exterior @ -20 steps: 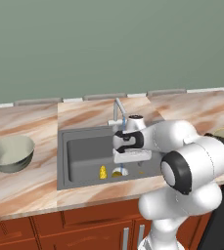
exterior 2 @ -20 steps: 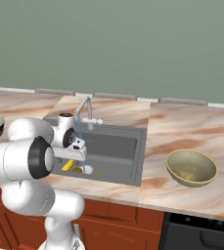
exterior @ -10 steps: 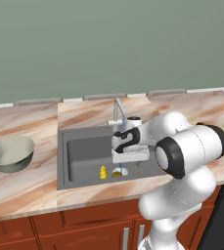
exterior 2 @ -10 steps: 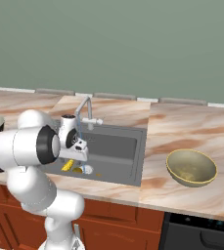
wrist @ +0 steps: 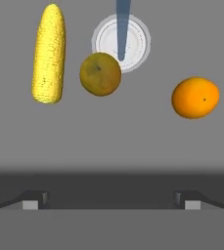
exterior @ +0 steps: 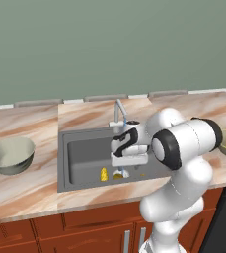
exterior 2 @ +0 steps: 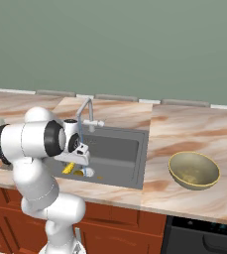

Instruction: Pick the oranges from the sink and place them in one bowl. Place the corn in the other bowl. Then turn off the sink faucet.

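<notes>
Oranges, one dull [wrist: 100, 73] and one bright [wrist: 195, 97], lie on the sink [exterior: 80, 158] floor beside the corn [wrist: 49, 53], near the round drain [wrist: 134, 41], while the hand [wrist: 108, 200] hovers above them with fingers wide apart, holding nothing.

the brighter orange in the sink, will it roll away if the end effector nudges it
Probably: the brighter orange looks round and smooth, lying loose on the flat sink floor with nothing beside it. It likely rolls from an off-centre touch. The end effector looks open wide enough to straddle it.
</notes>
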